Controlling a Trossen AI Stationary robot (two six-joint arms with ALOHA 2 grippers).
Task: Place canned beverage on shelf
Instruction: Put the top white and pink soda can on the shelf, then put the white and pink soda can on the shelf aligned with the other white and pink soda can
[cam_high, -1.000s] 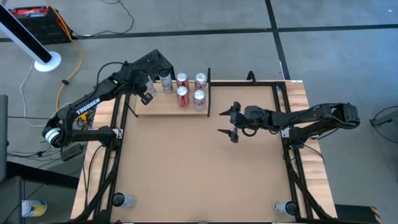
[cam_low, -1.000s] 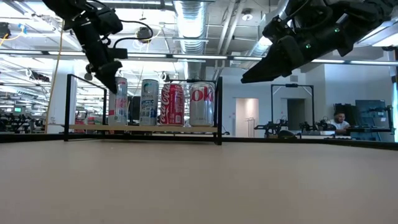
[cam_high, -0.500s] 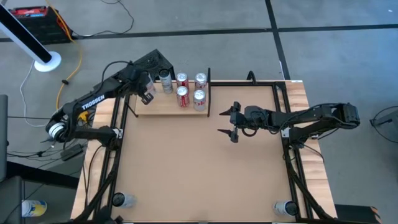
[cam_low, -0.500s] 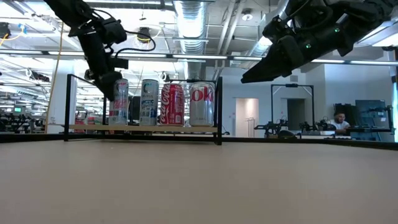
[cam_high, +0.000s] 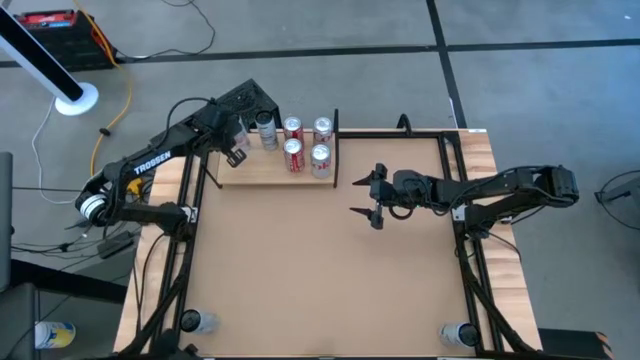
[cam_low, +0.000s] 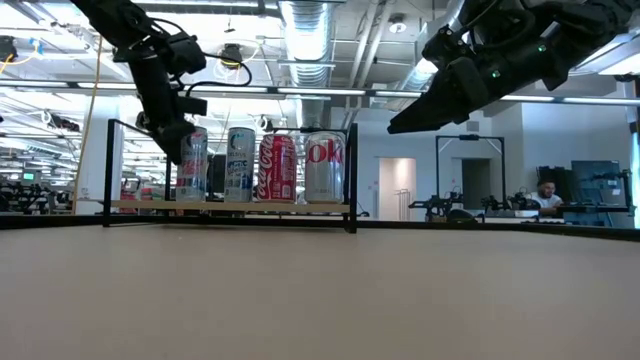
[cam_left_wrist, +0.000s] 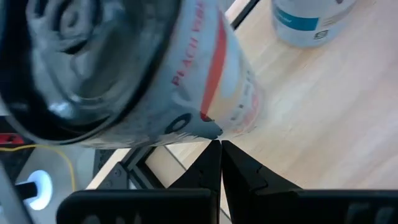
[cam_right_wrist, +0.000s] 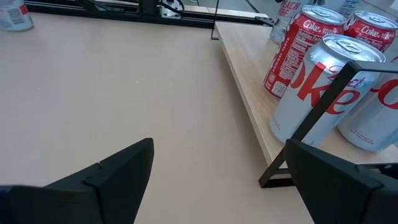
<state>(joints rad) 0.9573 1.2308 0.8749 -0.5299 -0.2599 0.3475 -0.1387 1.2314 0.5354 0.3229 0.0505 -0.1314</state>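
A: Six cans stand on the pale wood plank shelf (cam_high: 270, 172) at the far left of the tan table (cam_high: 320, 270), seen from above: a white can partly hidden under the left tool, a silver can with a dark label (cam_high: 266, 131), two red cans (cam_high: 292, 129) behind one another, and two silver cans with red lettering (cam_high: 322, 128) nearest the thin black end piece (cam_high: 336, 146).

B: And the arms?

A: Left tool (cam_high: 237, 150) sits over the shelf's left end, its fingers pressed together. Right tool (cam_high: 369, 197) hangs above the bare table, well apart from the shelf, fingers spread wide, nothing between them.

B: From table height?

A: Four cans show in a row on the shelf (cam_low: 230, 207): a white can with red print (cam_low: 192, 164), a pale blue-and-white can (cam_low: 240, 164), a red can (cam_low: 278, 168), a silver can with red letters (cam_low: 324, 166). The left tool (cam_low: 170, 135) hangs in front of the white can; whether it touches, I cannot tell. The right tool (cam_low: 440, 95) is up high.

B: Left wrist view?

A: The white can with red print (cam_left_wrist: 155, 68) fills the upper left of the picture, just beyond the closed fingertips (cam_left_wrist: 221, 152), standing on the shelf (cam_left_wrist: 323, 112).

B: Right wrist?

A: Spread fingers (cam_right_wrist: 112, 174) frame bare table, with the shelf (cam_right_wrist: 249, 93) and its cans beyond.
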